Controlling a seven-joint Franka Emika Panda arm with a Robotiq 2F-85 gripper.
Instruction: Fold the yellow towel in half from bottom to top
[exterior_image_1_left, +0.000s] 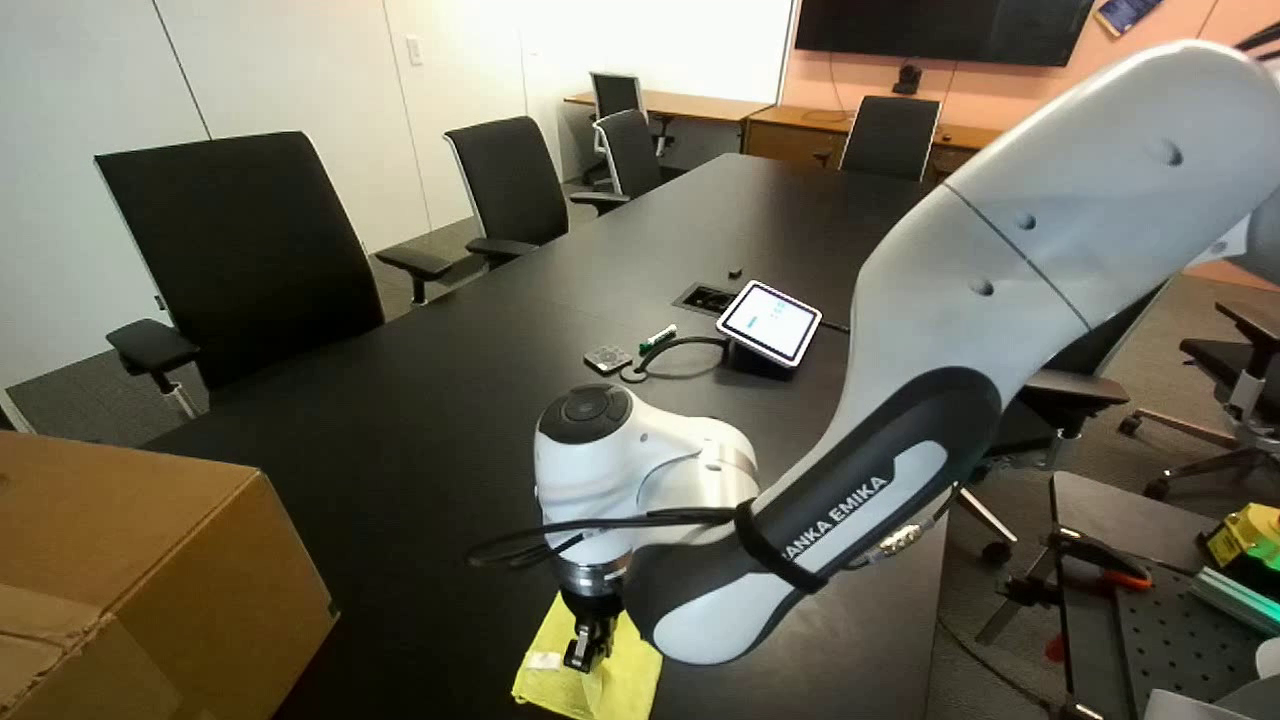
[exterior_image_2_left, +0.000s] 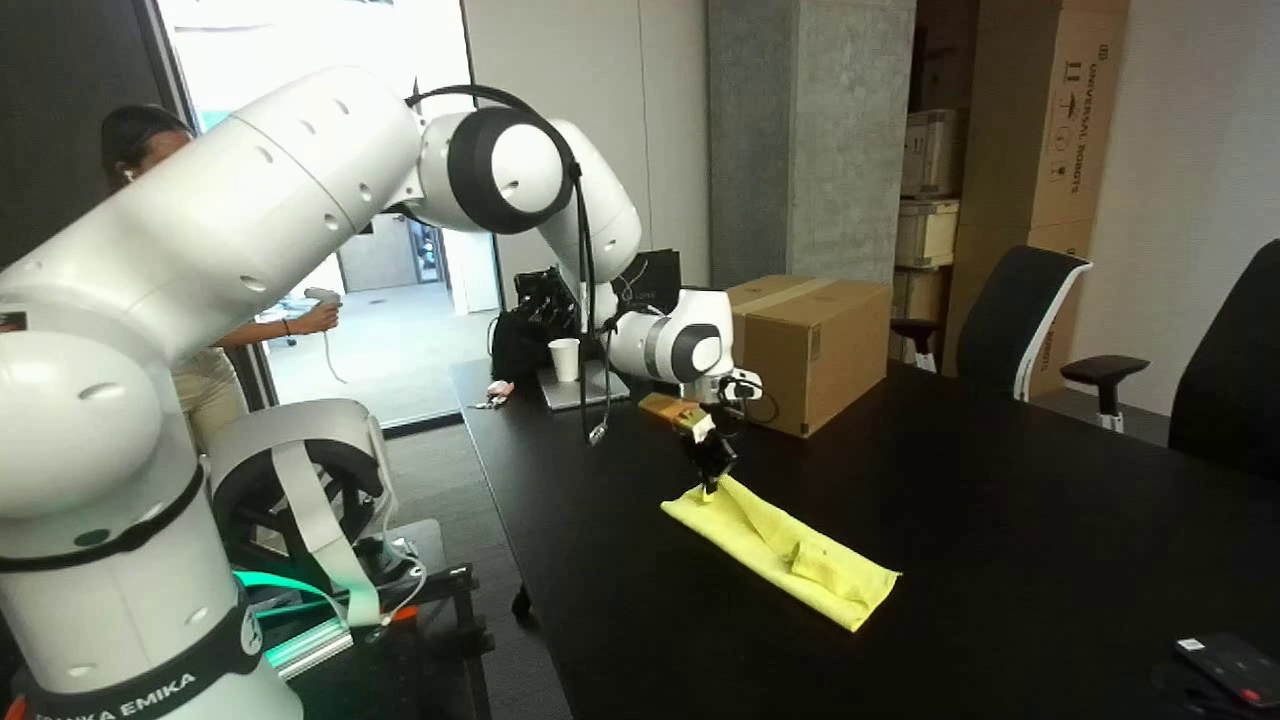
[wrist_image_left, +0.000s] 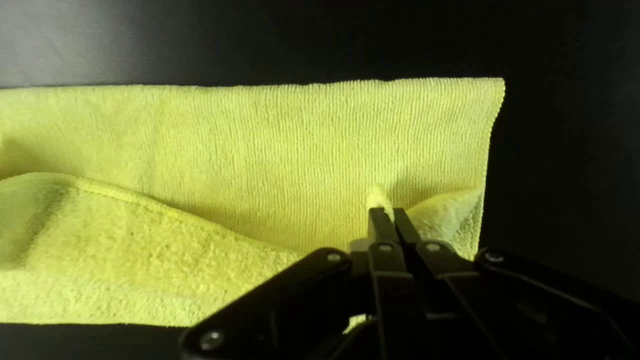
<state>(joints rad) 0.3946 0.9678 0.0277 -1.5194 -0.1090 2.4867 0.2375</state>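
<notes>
- Located the yellow towel (exterior_image_2_left: 775, 550) on the black table (exterior_image_2_left: 980, 620), set in from one long edge, in both exterior views.
- Found the gripper (wrist_image_left: 391, 214) low over the table at one end of the towel, closed on a small tuft of its cloth.
- Noted a peak of cloth (exterior_image_2_left: 738, 495) raised off the table at the grip, in an exterior view.
- Observed the towel spread along the table as a strip, with a flap (wrist_image_left: 150, 250) turned partly over a ribbed lower layer (wrist_image_left: 275, 140) and a wavy free edge crossing the wrist view.
- Noted a bunched fold (exterior_image_2_left: 820, 562) toward the end away from the gripper.
- Sighted a small white patch (exterior_image_1_left: 544, 661) on the towel, just beside the gripper, in an exterior view.
- Recorded a cardboard box (exterior_image_2_left: 850, 345) on the table, near the gripped end of the towel, apart from it.
- Recorded a tablet (exterior_image_1_left: 768, 325) standing farther along the table, with a marker (exterior_image_1_left: 657, 338) lying near it.
- Logged a white cup (exterior_image_2_left: 565, 360) on a flat grey item (exterior_image_2_left: 572, 396) near a corner of the table.
</notes>
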